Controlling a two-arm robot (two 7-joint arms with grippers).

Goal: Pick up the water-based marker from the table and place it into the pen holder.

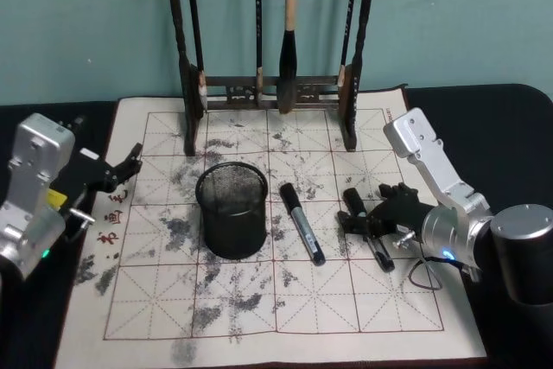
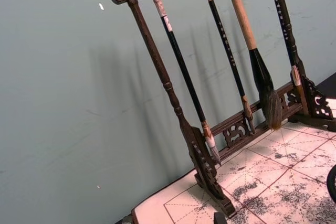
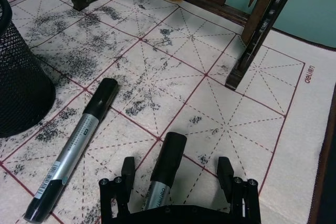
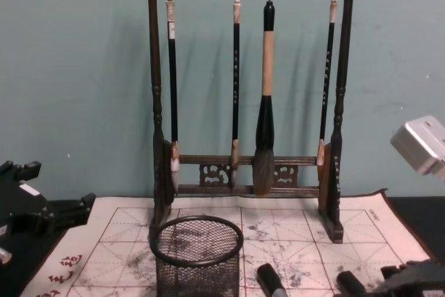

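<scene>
Two grey markers with black caps lie on the cream mat of the table. One marker rests just right of the black mesh pen holder. The other marker lies farther right, and my right gripper stands open, low over the mat, with one finger on each side of it. My left gripper is parked open at the mat's left edge, holding nothing.
A tall dark wooden brush rack with hanging brushes stands at the back of the mat. Its right foot is just beyond the right gripper. The teal wall is behind. Open mat lies at the front.
</scene>
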